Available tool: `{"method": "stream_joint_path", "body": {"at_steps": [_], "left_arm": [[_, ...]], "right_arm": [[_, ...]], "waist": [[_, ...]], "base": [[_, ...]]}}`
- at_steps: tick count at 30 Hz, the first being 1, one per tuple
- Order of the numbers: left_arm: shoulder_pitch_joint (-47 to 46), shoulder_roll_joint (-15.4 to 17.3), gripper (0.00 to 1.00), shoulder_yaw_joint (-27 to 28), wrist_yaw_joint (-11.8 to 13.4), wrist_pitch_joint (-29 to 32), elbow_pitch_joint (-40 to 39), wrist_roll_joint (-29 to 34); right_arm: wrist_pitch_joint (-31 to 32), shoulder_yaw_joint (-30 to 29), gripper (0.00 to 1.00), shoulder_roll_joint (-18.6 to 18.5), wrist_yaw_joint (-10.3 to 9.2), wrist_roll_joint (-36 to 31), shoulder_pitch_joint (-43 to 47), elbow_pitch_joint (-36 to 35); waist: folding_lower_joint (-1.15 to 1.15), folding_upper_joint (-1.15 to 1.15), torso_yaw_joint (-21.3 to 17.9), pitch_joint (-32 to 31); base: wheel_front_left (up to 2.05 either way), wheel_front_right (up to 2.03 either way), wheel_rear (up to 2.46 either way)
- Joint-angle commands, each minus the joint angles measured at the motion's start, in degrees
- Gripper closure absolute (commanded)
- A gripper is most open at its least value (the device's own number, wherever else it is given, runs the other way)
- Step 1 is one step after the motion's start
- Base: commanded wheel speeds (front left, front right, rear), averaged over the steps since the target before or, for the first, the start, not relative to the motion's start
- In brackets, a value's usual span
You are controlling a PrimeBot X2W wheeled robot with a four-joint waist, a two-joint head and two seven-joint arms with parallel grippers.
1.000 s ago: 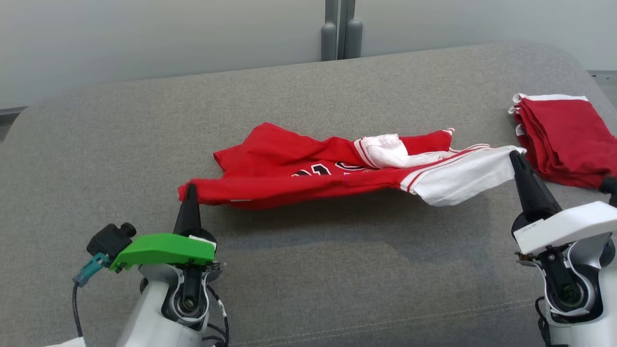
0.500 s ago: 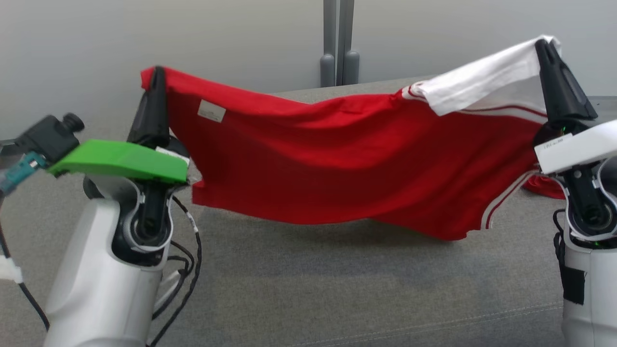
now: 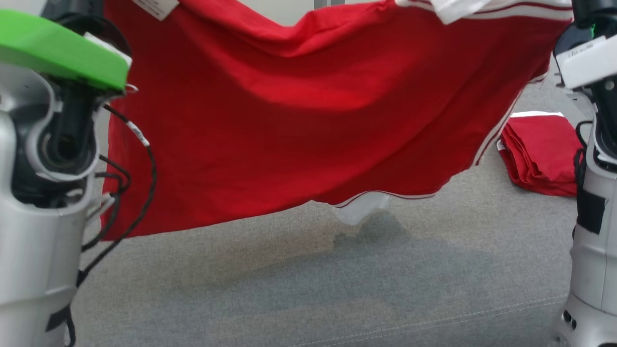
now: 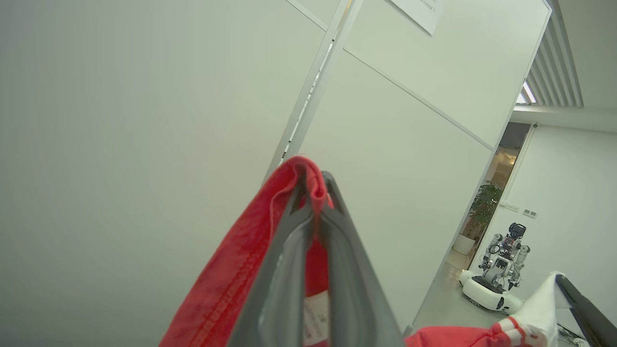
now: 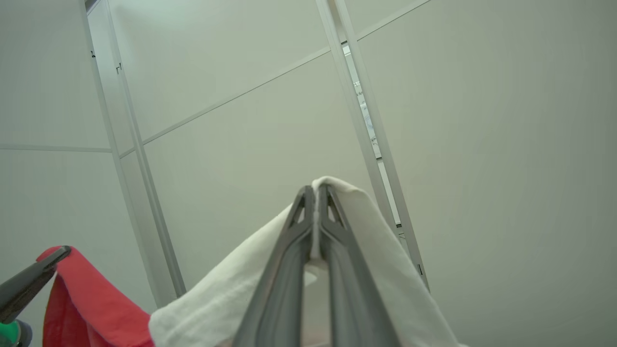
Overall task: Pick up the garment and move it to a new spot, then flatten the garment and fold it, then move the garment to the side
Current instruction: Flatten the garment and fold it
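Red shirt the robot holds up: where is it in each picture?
Head view: the red shirt hangs across the top and middle.
Left wrist view: bottom middle, red edge pinched in the left gripper.
Right wrist view: bottom middle, white sleeve pinched in the right gripper; red lower left.
Shared landmark: white sleeve, top right in head view, bottom right in left wrist view.

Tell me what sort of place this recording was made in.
Probably a robotics lab in an office: pale partition wall panels, a second wheeled robot standing near a potted plant, and a grey padded worktop with a stack of folded red garments.
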Motion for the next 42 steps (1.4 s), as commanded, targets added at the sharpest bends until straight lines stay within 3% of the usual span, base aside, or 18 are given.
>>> {"method": "stream_joint_path", "body": {"at_steps": [1, 10, 17, 22, 28, 36, 42], "left_arm": [[-1.66, 1.18, 1.00, 0.52, 1.44, 1.53, 0.75, -0.12], [-8.22, 4.53, 1.00, -1.43, 4.58, 7.23, 10.84, 2.70], [-19.08, 5.13, 1.00, -2.18, 4.38, 3.17, 21.91, 7.99], [-30.80, 4.40, 1.00, -2.49, -0.59, -7.60, 28.37, 13.12], [-41.59, 4.38, 1.00, -1.84, -6.90, -18.21, 35.03, 15.87], [-42.33, 4.48, 1.00, -1.14, -11.38, -22.57, 44.95, 14.81], [-41.67, 4.44, 1.00, -1.20, -14.06, -23.90, 48.68, 14.27]], "right_arm": [[0.88, 0.05, 1.00, 0.16, 0.01, -0.13, -1.92, 1.31], [2.85, 0.46, 1.00, 1.49, 0.01, -3.21, -12.47, 14.55], [-5.84, 1.94, 1.00, 1.94, 0.01, -10.34, -26.25, 30.16], [-19.26, 3.58, 1.00, 2.06, 0.01, -12.45, -40.45, 41.66], [-31.19, 6.69, 1.00, 2.21, 0.01, -6.84, -51.83, 51.00], [-35.67, 16.61, 1.00, 2.17, 0.01, -0.27, -50.00, 55.38], [-36.71, 19.24, 1.00, 2.09, 0.01, 1.77, -47.10, 54.66]], "waist": [[0.00, 0.00, -0.31, 0.77], [0.00, 0.00, -0.62, 7.54], [0.00, 0.00, -2.17, 14.94], [0.00, 0.00, -4.35, 20.54], [0.00, 0.00, -7.15, 28.51], [0.00, 0.00, -8.30, 36.13], [0.00, 0.00, -7.24, 36.18]], "base": [[0.00, 0.00, 0.00], [0.00, 0.00, 0.00], [0.00, 0.00, 0.00], [0.00, 0.00, 0.00], [0.00, 0.00, 0.00], [0.00, 0.00, 0.00], [0.00, 0.00, 0.00]]}}
